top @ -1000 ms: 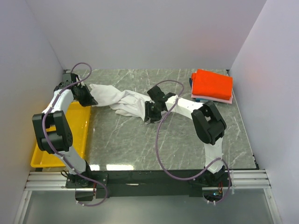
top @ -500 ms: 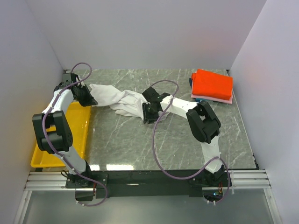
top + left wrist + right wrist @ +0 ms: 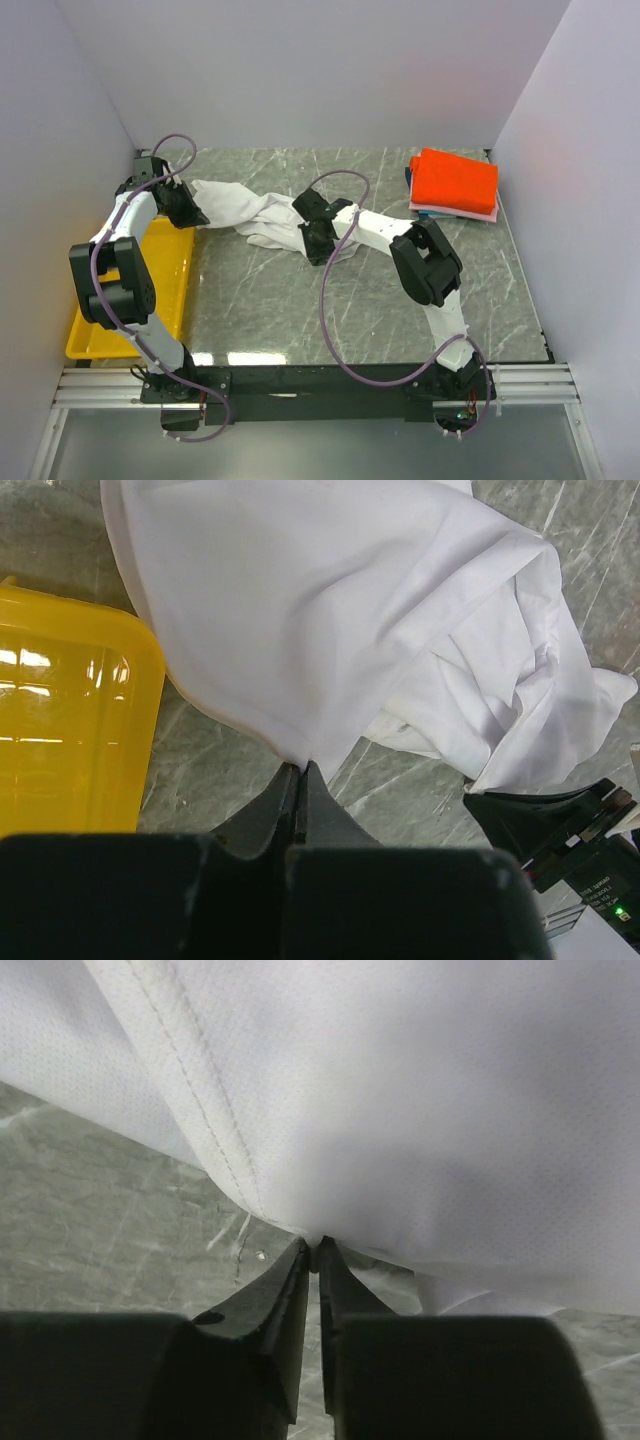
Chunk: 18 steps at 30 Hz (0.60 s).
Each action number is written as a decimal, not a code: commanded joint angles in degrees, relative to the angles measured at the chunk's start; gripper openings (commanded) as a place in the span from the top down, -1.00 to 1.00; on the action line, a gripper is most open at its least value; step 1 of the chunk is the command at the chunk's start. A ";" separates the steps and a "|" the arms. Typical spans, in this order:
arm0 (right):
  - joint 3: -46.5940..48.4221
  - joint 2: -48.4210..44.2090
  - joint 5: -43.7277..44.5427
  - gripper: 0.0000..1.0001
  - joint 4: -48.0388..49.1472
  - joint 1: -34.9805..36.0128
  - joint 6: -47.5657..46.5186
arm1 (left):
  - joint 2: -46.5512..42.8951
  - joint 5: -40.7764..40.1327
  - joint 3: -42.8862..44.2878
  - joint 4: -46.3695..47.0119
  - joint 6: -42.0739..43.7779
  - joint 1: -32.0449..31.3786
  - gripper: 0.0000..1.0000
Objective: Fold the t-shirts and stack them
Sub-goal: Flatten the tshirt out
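A crumpled white t-shirt (image 3: 258,213) lies stretched across the back left of the marble table. My left gripper (image 3: 197,217) is shut on its left hem, next to the yellow tray; the wrist view shows the jaws (image 3: 300,770) pinching the cloth edge (image 3: 330,610). My right gripper (image 3: 312,240) is shut on the shirt's right end; its jaws (image 3: 318,1248) pinch a fold of white cloth (image 3: 420,1110). A folded orange-red shirt (image 3: 455,181) lies on pink (image 3: 470,214) and blue (image 3: 410,177) ones at the back right.
A yellow plastic tray (image 3: 150,290) sits along the left edge, also in the left wrist view (image 3: 70,710). White walls close in the table on three sides. Purple cables loop over both arms.
My right gripper has closed on the shirt's right end. The left arm has not moved.
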 commanded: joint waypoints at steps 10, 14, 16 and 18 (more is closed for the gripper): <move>-2.56 -7.00 -0.22 1.00 -3.78 -3.65 0.52 | 0.71 2.47 5.40 0.79 1.29 -0.16 0.99; -3.09 -17.52 -0.67 1.00 -5.98 -8.74 0.52 | 0.36 2.48 8.66 1.23 0.76 -1.12 0.99; -2.39 -20.71 -0.41 1.00 -7.99 -12.59 0.00 | -0.17 2.56 10.59 2.19 0.15 -1.74 0.99; -0.02 -24.58 0.03 1.00 -9.49 -15.59 -1.14 | -0.87 2.12 11.82 3.34 -1.26 -2.09 0.99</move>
